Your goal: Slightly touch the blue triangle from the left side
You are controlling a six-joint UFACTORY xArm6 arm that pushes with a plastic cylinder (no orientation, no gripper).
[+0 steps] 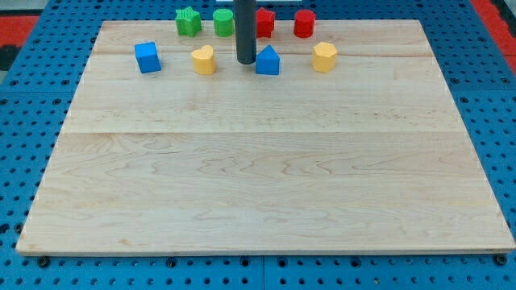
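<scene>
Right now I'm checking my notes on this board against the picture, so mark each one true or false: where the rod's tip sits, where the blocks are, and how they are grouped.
1. My tip sits just to the view's left of the blue triangle. True.
2. The blue cube lies at the view's right end of the row. False: it is at the left end; the yellow hexagon is at the right end.
3. The yellow heart lies between the blue cube and my tip. True.
4. All blocks lie near the view's bottom edge. False: they are clustered along the top.
</scene>
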